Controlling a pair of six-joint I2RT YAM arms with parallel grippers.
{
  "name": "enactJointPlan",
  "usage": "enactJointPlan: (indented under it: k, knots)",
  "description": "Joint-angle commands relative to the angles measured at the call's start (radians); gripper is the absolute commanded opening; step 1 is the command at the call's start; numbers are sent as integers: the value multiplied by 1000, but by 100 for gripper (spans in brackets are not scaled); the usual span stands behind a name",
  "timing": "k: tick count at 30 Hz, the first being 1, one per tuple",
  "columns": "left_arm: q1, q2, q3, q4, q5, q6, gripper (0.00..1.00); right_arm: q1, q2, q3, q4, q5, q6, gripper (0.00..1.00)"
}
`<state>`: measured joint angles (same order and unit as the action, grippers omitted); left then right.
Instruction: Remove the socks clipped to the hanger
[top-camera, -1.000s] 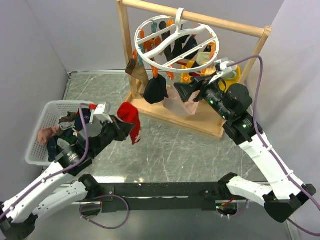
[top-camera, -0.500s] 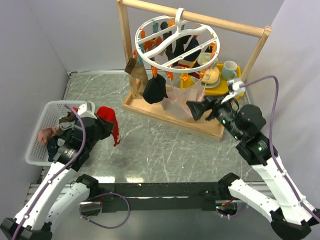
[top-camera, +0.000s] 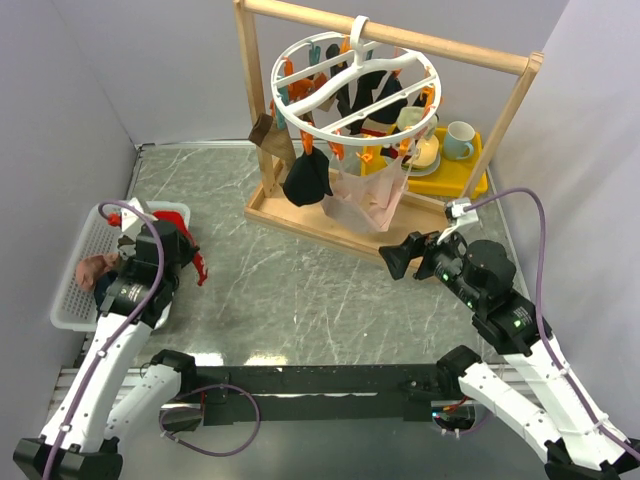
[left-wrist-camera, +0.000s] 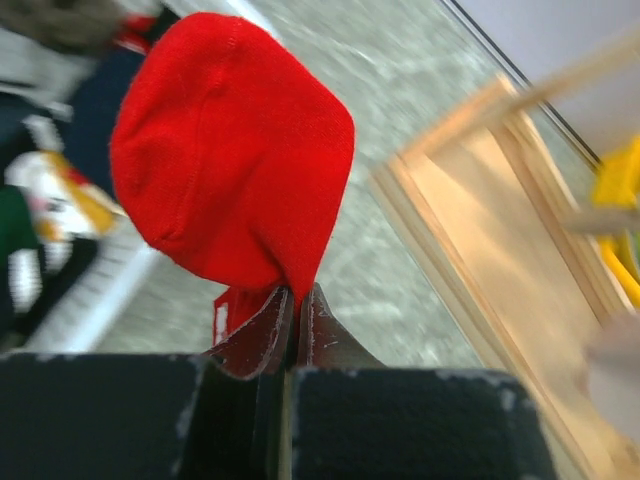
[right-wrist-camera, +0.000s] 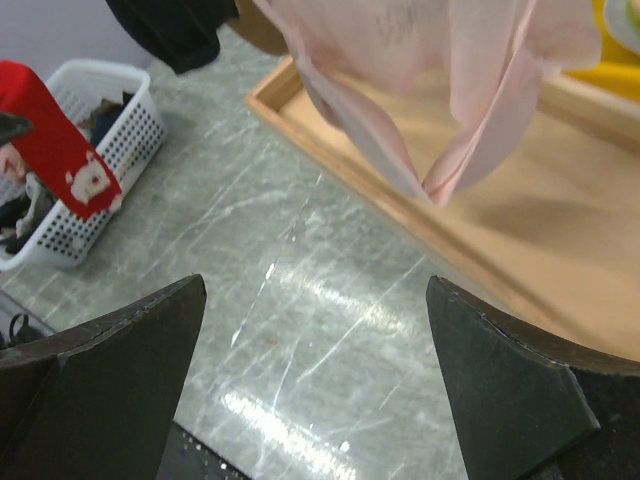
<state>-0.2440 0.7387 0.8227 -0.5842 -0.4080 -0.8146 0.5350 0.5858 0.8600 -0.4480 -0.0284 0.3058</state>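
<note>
Limp, light red sock (left-wrist-camera: 230, 150) dangles from the clamped left tool (left-wrist-camera: 297, 300) (right tool (right-wrist-camera: 312, 300) gapes empty); best grip the pink sock (right-wrist-camera: 440, 90) near the hanger (top-camera: 322, 92).

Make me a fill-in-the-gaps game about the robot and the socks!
1. The left gripper is shut on a sock coloured ___.
2. The pink sock hangs from the hanger in front of the right gripper, whose jaws are ___.
3. The white basket sits beside the ___ arm.

Missing words: red, open, left.
</note>
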Motion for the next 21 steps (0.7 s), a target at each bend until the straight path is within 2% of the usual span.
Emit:
enactJointPlan:
  k: [1,6,9,16,21]
  knots:
    - [25,43,58,-6,-179,-29,1,3,-66,-25,-20,-45,39,100]
    - [61,96,67,7,-218,-41,1,2,-80,-39,-67,-44,36,100]
    - [120,122,61,29,-239,-35,1,2,-93,-44,-83,-27,27,100]
    - [340,215,128,-12,-215,-18,1,3,-126,-69,-61,-44,23,100]
    - [429,231,196,24,-241,52,1,3,-115,-58,-73,-44,21,100]
